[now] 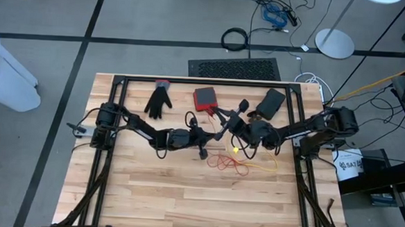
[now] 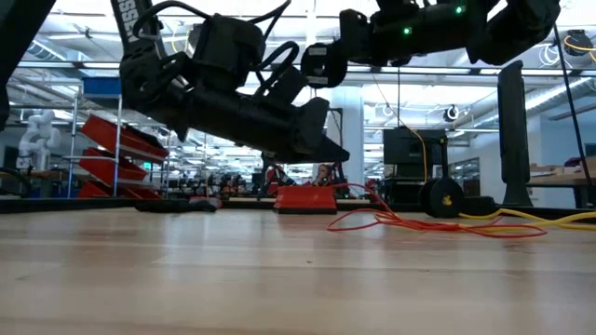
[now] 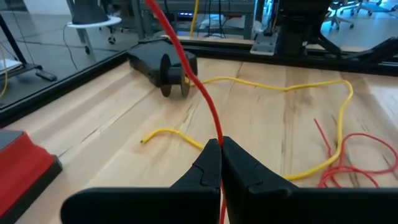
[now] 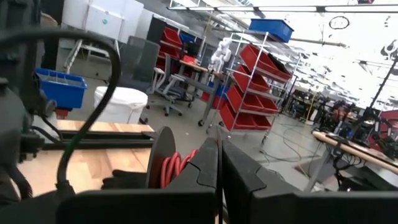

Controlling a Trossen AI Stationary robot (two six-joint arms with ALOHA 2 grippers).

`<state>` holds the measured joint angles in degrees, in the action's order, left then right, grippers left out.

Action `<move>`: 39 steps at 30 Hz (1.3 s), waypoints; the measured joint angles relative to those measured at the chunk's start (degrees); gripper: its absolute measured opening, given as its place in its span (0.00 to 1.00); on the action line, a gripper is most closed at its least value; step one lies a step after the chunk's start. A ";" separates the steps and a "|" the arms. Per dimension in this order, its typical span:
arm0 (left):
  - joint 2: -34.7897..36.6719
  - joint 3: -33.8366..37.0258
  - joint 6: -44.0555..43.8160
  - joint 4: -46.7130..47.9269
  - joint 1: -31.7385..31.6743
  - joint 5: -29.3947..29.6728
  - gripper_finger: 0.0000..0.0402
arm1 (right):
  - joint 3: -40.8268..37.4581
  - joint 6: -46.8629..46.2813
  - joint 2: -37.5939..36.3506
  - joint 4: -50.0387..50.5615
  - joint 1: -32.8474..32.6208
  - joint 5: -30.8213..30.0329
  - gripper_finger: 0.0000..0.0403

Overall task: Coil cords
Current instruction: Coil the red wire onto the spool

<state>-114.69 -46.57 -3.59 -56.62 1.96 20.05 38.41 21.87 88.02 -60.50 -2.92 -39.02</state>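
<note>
Red cord (image 3: 198,87): I see it clamped in my left pincer (image 3: 220,151), rising taut from the closed tips.
Red tangle (image 1: 229,162): mid-tabletop, touching the yellow cord (image 1: 266,163).
Right pincer (image 4: 219,155): I read it closed, raised near the tabletop's far edge.

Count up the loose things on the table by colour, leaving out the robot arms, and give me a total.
Red: 2, the red cord and the red case
Yellow: 1, the yellow cord
Black: 3, the black glove, the black case and the black spool
Total: 6
</note>
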 joint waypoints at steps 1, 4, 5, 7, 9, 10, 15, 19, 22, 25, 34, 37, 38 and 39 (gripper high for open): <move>0.00 -0.37 0.39 0.39 0.00 0.00 0.00 | 0.00 -0.23 0.16 0.38 0.25 0.00 0.00; 0.00 -0.95 1.13 0.67 0.00 0.00 0.00 | 0.00 -0.83 0.98 0.84 0.88 -0.01 0.00; 0.00 -1.06 1.13 0.78 0.00 0.00 0.00 | 0.00 -0.96 1.29 1.07 1.05 -0.01 0.00; 0.00 -1.23 1.13 0.78 0.00 0.00 0.00 | 0.00 -2.04 2.16 0.85 1.39 0.04 0.00; 0.00 -1.27 1.09 0.80 0.00 0.00 0.00 | 0.00 -3.42 3.31 0.71 1.70 0.28 0.00; 0.00 -1.28 1.07 0.96 -0.03 0.00 0.00 | 0.00 -3.90 3.93 0.75 1.79 0.38 0.00; 0.01 -1.28 1.03 3.65 -0.73 1.49 0.00 | 0.00 -7.91 5.72 0.68 2.39 3.61 0.00; 0.00 -1.28 -0.50 5.89 -1.83 1.49 0.00 | 0.00 -10.00 5.89 0.07 2.60 4.86 0.00; 0.02 -1.28 -0.61 6.87 -2.30 1.07 0.00 | 0.00 -10.82 5.89 -2.00 2.62 6.31 0.00; 0.02 -1.28 -0.59 6.99 -2.32 1.02 0.00 | 0.00 -11.96 5.89 -4.28 2.86 8.78 0.00; 0.02 -1.71 -0.45 6.73 -2.32 0.80 0.00 | 0.00 -16.28 7.18 -6.39 5.67 13.95 0.00; 0.02 -2.52 0.37 6.75 -2.32 -0.63 0.00 | 0.04 -16.97 9.64 -8.99 6.43 13.96 0.00; 0.02 -2.82 0.92 6.73 -2.32 -0.96 0.00 | 0.22 -17.38 10.71 -9.80 6.69 13.94 0.00; 0.02 -3.20 1.08 6.73 -2.32 -1.11 0.00 | 0.58 -17.70 11.72 -10.25 6.94 13.93 0.00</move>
<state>-114.67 -49.77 -2.51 -49.89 -0.36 18.94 38.99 4.17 99.74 -70.75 4.02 -25.09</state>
